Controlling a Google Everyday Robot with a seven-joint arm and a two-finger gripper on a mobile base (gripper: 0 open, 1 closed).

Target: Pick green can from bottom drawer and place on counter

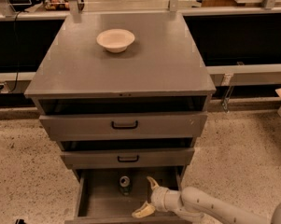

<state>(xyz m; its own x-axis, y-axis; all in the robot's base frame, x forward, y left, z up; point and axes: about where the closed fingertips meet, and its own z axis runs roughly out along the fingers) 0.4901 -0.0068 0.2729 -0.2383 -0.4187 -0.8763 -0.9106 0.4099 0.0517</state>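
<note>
- Camera view: your pincer [147, 197] sits in bottom drawer [98, 200], spread apart, just right of green can [124, 183].
- Middle drawer [93, 158] juts out above can.
- Bowl [115, 39] on desk [144, 64].

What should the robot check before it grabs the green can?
1. Bottom drawer pulled open: ok.
2. Can upright and in plain view near the drawer's back: ok.
3. Gripper inside the drawer with fingers spread: ok.
4. Fingers around the can: not ok. The gripper is to the can's right and nearer the front, not touching it.
5. Bare space on the counter in front of the bowl: ok.
6. Enough room under the middle drawer to lift the can out: cannot tell.
</note>
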